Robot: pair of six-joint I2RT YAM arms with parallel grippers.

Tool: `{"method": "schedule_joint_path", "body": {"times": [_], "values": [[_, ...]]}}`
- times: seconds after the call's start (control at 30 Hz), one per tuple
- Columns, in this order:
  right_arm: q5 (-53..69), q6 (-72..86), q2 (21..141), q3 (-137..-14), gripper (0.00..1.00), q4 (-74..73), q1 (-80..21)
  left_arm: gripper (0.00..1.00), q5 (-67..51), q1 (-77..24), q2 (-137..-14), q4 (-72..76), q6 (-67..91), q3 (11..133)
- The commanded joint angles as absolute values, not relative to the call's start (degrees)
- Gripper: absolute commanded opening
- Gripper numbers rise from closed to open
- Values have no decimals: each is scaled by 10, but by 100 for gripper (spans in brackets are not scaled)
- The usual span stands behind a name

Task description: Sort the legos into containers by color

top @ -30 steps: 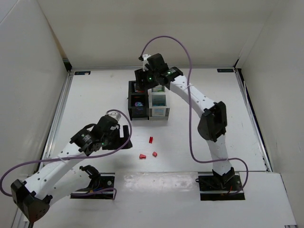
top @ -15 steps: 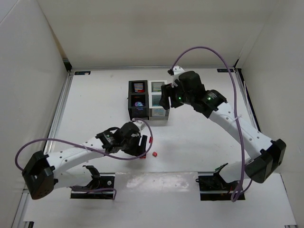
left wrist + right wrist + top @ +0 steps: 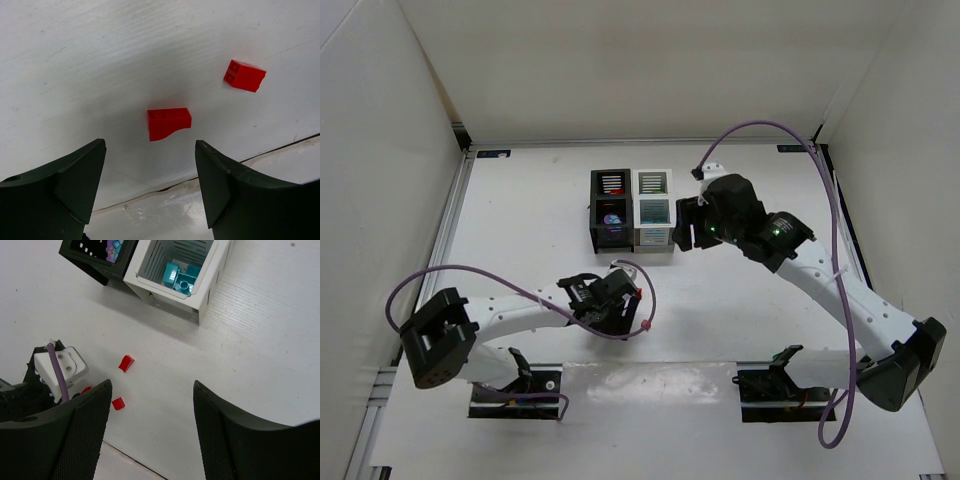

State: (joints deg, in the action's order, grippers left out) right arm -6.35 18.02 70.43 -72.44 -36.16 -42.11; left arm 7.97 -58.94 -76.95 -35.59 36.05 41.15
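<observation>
Was at the red-pickup step: had left gripper (image 3: 150, 165) spread wide over the arched red brick (image 3: 169, 123), needed lowering and pinching next; had right gripper (image 3: 152, 405) wide too, empty

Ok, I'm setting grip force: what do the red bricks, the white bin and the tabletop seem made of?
The small red bricks look like hard moulded plastic: crisp edges, even satin colour. The white slatted bin looks like thin rigid plastic, matte. The white tabletop seems painted or laminated board, with faint streaky grain.
</observation>
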Motion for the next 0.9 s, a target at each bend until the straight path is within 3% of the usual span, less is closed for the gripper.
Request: {"method": "schedule_joint_path", "body": {"times": [0.0,0.27,0.87], "values": [[-91,192,688,-715,69,-366,-424,83,96,-608,-793,-332,373,448],[-98,196,667,-693,69,-372,-411,78,117,-625,-859,-343,395,480],[-87,204,630,-661,69,-376,-378,51,142,-628,-878,-358,428,486]]}}
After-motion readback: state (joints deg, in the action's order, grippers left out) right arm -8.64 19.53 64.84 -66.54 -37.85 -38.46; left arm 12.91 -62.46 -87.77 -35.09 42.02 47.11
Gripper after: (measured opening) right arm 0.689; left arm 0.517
